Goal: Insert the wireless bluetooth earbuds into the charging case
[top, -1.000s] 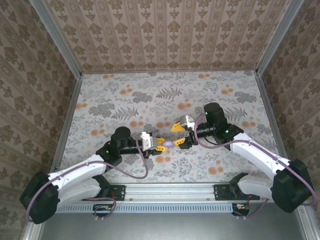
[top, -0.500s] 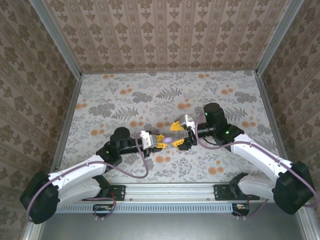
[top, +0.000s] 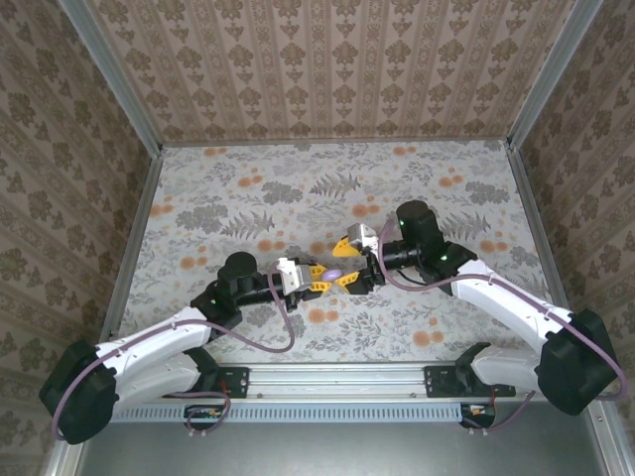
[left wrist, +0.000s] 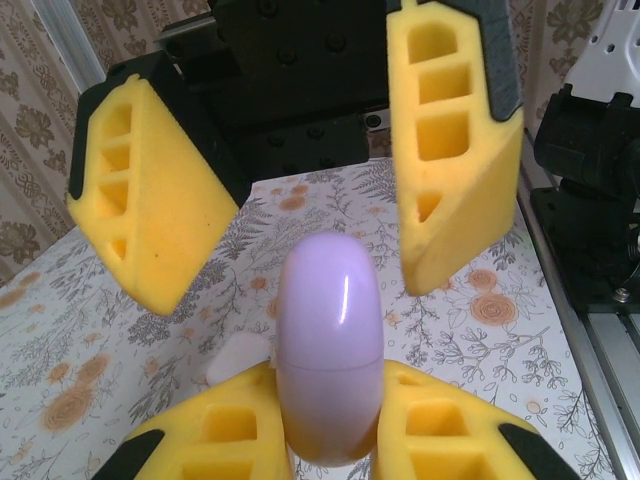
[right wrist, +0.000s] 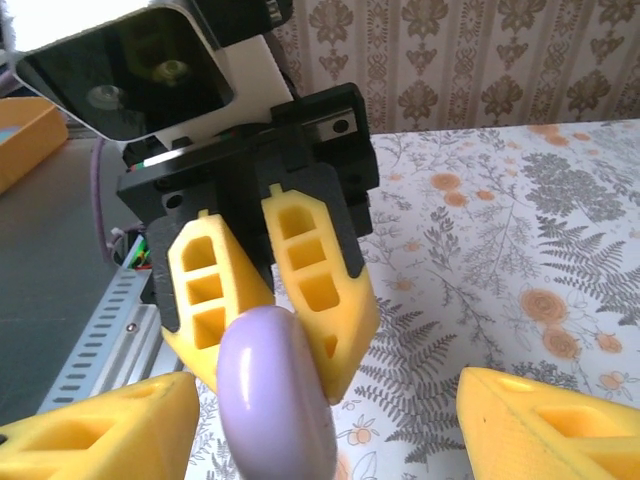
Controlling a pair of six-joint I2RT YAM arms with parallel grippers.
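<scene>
Room and edges: the table (top: 298, 178) is closed in by patterned walls (top: 327, 69) on the left, right and far sides, and a metal rail (top: 337, 377) runs along the near edge. Both arms work just near of the table's middle. The flowered cloth lies open to the far side, the left and the right of them.

Arm pose: the left arm reaches from the near left corner, forearm low and slanting to the right. The left gripper (top: 319, 279) points right. The right arm comes from the near right corner, elbow bent, and the right gripper (top: 349, 264) points left. The two grippers meet tip to tip.

Hands: the left gripper is clamped on the charging case (top: 333, 277), its yellow fingers (left wrist: 215, 440) pressed against both sides of the case's near end. The right gripper stands wide. In the left wrist view its fingers (left wrist: 455, 150) flank the free end of the case with a gap on each side.

Case: lilac, oval, lid closed, held above the cloth between the two grippers. Its long axis runs left to right, in line with the left gripper. The rounded free end points right, into the right gripper's gap. A seam crosses it close to the left gripper's fingertips.
</scene>
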